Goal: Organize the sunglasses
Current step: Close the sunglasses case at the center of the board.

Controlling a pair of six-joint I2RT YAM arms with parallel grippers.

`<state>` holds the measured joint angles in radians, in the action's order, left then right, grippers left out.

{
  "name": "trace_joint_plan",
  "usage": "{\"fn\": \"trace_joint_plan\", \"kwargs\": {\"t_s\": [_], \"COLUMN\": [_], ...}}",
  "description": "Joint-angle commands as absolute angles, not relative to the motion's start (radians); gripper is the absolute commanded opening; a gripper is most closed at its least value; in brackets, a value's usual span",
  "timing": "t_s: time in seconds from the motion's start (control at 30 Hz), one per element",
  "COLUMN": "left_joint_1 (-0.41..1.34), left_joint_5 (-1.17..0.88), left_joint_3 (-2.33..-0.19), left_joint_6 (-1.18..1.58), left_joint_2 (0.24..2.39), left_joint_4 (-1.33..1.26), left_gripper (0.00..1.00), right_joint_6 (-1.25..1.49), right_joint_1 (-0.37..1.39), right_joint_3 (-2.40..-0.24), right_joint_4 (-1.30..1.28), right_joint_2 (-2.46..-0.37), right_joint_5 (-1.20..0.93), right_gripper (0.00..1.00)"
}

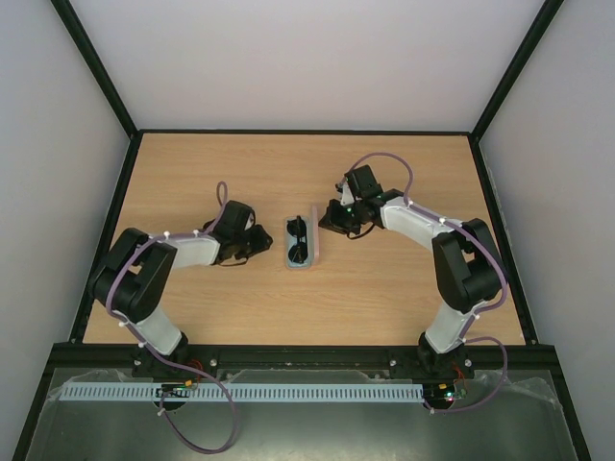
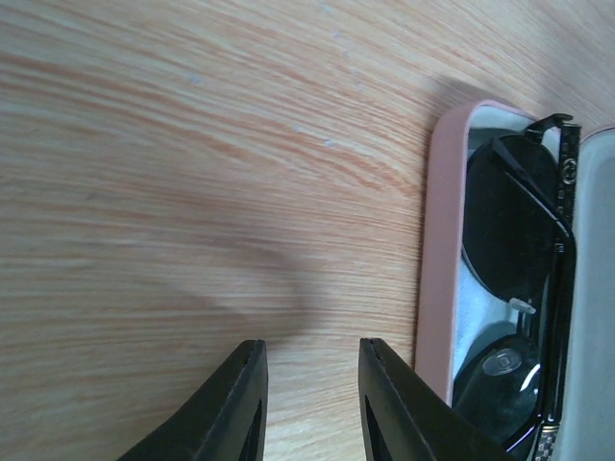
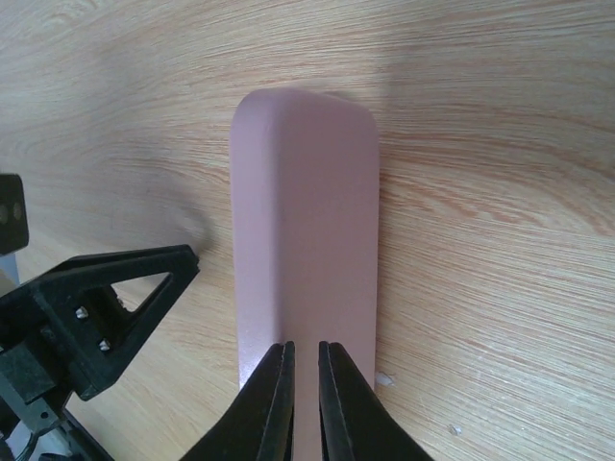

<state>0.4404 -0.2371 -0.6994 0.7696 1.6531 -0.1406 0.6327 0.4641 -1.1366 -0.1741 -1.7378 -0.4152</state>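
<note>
The sunglasses point(image 1: 297, 241) lie folded inside the open pink case point(image 1: 313, 252) at the table's middle. In the left wrist view their dark round lenses point(image 2: 507, 223) rest on pale lining inside the pink rim point(image 2: 437, 250). My left gripper point(image 1: 266, 240) sits just left of the case. It is open by a moderate gap point(image 2: 312, 344) with only bare wood between the fingers. My right gripper point(image 1: 330, 222) is on the case's right side, shut to a thin slit point(image 3: 306, 346), its tips at the outside of the raised pink lid point(image 3: 307, 192). Whether they touch the lid I cannot tell.
The wooden table point(image 1: 404, 288) is boxed in by black-framed pale walls. One black finger point(image 3: 108, 305) of the left gripper shows beyond the lid in the right wrist view. A few small white specks point(image 3: 384, 378) lie on the wood by the case.
</note>
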Motion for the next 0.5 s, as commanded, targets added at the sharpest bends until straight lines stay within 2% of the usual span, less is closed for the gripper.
{"fn": "trace_joint_plan", "kwargs": {"t_s": [0.0, 0.47], "left_joint_1": [0.459, 0.499], "left_joint_5": [-0.247, -0.26], "left_joint_3": [-0.718, -0.733], "left_joint_6": [0.782, 0.816], "left_joint_2": [1.699, 1.795], "left_joint_4": [-0.163, -0.232], "left_gripper": [0.28, 0.23], "right_joint_6": [0.631, 0.662], "right_joint_1": [0.462, 0.479], "right_joint_3": [-1.154, -1.142], "right_joint_4": [-0.158, -0.141], "right_joint_2": [-1.746, -1.745], "right_joint_5": [-0.463, -0.479], "right_gripper": [0.09, 0.08]}}
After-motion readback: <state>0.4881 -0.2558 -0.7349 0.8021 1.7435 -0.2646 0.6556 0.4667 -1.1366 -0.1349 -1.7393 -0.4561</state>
